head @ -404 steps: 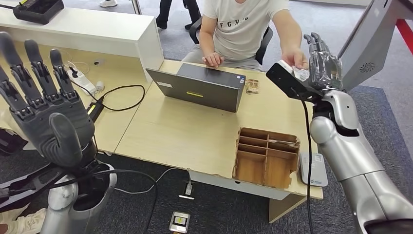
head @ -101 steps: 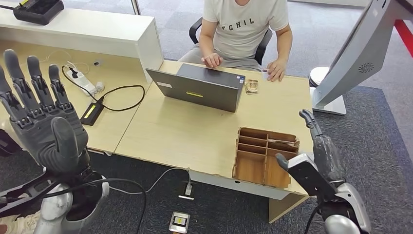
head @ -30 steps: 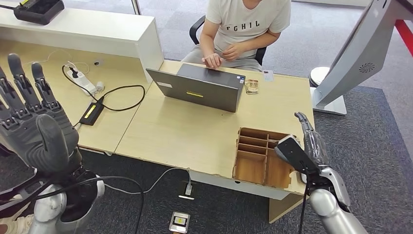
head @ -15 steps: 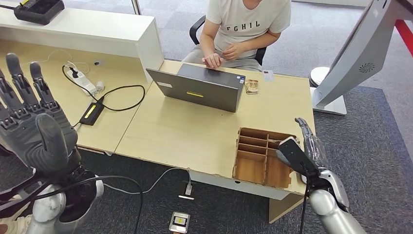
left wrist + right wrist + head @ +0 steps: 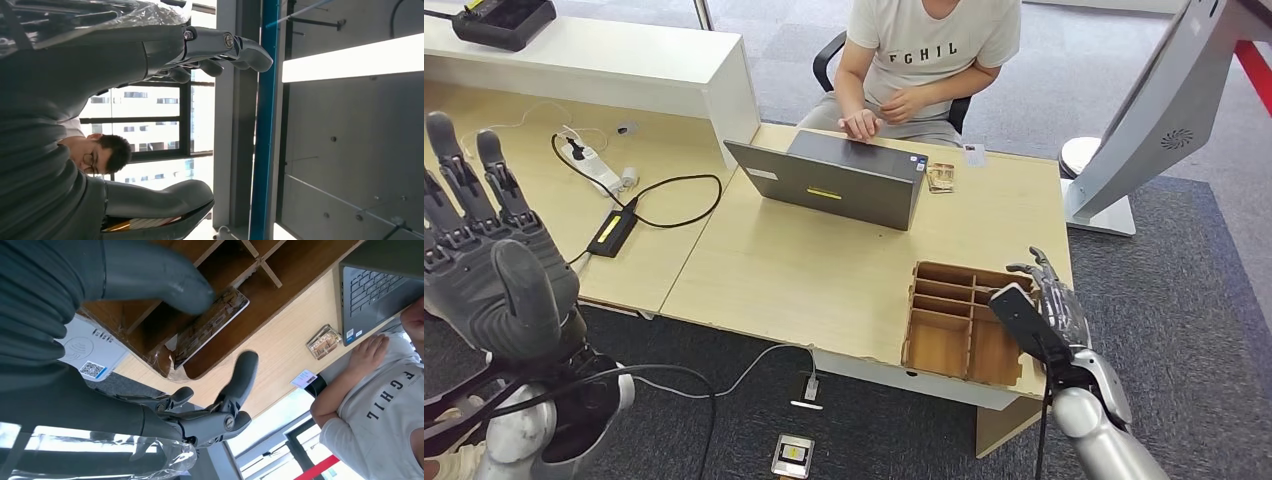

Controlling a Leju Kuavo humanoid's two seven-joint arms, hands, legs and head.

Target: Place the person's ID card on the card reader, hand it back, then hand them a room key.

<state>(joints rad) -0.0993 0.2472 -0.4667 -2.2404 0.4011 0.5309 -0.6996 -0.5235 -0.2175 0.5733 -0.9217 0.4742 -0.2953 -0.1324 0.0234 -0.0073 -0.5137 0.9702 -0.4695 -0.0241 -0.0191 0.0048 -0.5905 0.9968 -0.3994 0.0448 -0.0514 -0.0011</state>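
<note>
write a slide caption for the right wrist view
Right hand open above a room key in the wooden organizer, card reader beside it.

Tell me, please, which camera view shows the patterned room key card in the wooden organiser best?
The right wrist view: the patterned key card lies plainly visible in the wooden divided organiser. In the head view the right hand covers it; the left wrist view faces elsewhere.

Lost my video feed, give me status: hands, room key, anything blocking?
Left hand raised, open. Right hand open over wooden organizer, thumb at room key, not gripped. ID card back near person. Nothing blocking.
</note>
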